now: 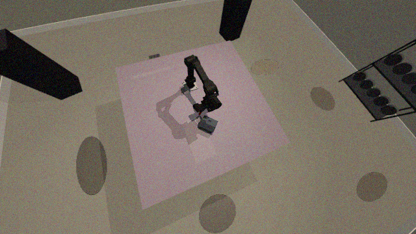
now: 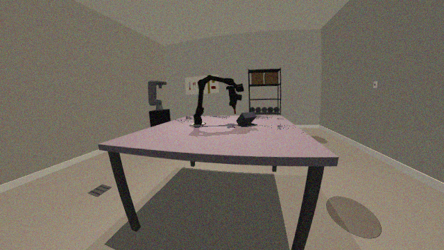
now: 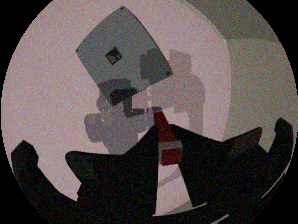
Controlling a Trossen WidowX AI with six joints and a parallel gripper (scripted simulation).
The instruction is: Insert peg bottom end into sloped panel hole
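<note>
Since the slim red square-section peg [image 1: 200, 113] [image 2: 234, 111] [image 3: 163, 127] looks rigid and light, the black claw [image 2: 234, 106] [image 3: 162, 129] clamped on its upper end seems right. Peg hangs above the pink counter [image 1: 156, 175] [image 2: 215, 146] [image 3: 45, 90], outside the grey sloped block's [image 1: 208, 124] [image 2: 246, 119] [image 3: 125, 37] square hole [image 3: 114, 55]; smooth flats might slip.

Table shared by overhead and side views.
</note>
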